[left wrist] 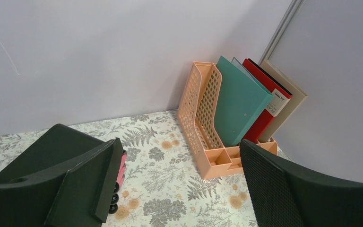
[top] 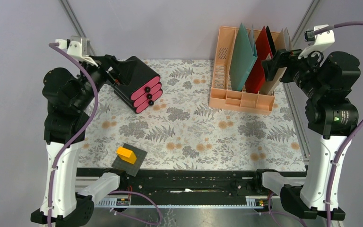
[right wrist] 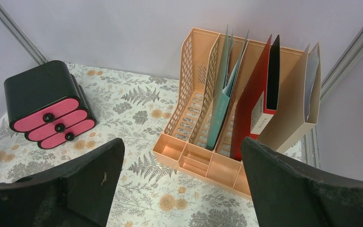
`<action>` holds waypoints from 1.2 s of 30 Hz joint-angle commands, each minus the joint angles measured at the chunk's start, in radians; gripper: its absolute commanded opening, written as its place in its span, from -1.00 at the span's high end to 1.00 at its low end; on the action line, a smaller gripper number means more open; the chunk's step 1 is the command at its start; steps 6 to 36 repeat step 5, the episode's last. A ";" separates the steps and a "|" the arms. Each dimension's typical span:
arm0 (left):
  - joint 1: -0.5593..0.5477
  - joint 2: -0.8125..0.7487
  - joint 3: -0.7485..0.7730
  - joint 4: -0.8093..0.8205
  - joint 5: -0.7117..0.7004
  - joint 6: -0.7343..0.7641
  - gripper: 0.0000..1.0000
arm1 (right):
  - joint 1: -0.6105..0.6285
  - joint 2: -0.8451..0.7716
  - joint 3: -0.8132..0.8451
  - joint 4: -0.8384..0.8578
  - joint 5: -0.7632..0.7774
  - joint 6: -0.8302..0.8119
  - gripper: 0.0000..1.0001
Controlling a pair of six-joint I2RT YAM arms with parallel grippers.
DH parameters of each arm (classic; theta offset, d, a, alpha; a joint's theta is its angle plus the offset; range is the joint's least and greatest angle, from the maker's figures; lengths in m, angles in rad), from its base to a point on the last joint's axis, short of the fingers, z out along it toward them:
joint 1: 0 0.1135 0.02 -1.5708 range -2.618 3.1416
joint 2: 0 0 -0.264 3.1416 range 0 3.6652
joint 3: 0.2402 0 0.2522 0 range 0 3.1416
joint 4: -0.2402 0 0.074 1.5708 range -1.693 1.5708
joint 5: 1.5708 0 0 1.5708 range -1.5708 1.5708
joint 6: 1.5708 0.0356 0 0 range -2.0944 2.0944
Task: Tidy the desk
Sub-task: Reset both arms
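The desk lies between both arms, its middle open. A black drawer box stands far left, a peach file rack far right near the edge, and a yellow block at the near-left edge. The left gripper and right gripper gape empty. The white label on the red binder is unreadable.
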 commanded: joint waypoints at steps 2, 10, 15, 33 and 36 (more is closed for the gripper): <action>0.005 -0.028 0.014 0.002 0.019 -0.003 -0.98 | 0.009 -0.020 0.018 -0.001 -0.022 -0.052 -0.99; 0.004 -0.036 -0.003 0.002 0.015 0.000 -0.98 | 0.008 -0.024 -0.007 0.013 -0.038 -0.047 -0.99; 0.004 -0.036 -0.003 0.002 0.015 0.000 -0.98 | 0.008 -0.024 -0.007 0.013 -0.038 -0.047 -0.99; 0.004 -0.036 -0.003 0.002 0.015 0.000 -0.98 | 0.008 -0.024 -0.007 0.013 -0.038 -0.047 -0.99; 0.004 -0.036 -0.003 0.002 0.015 0.000 -0.98 | 0.008 -0.024 -0.007 0.013 -0.038 -0.047 -0.99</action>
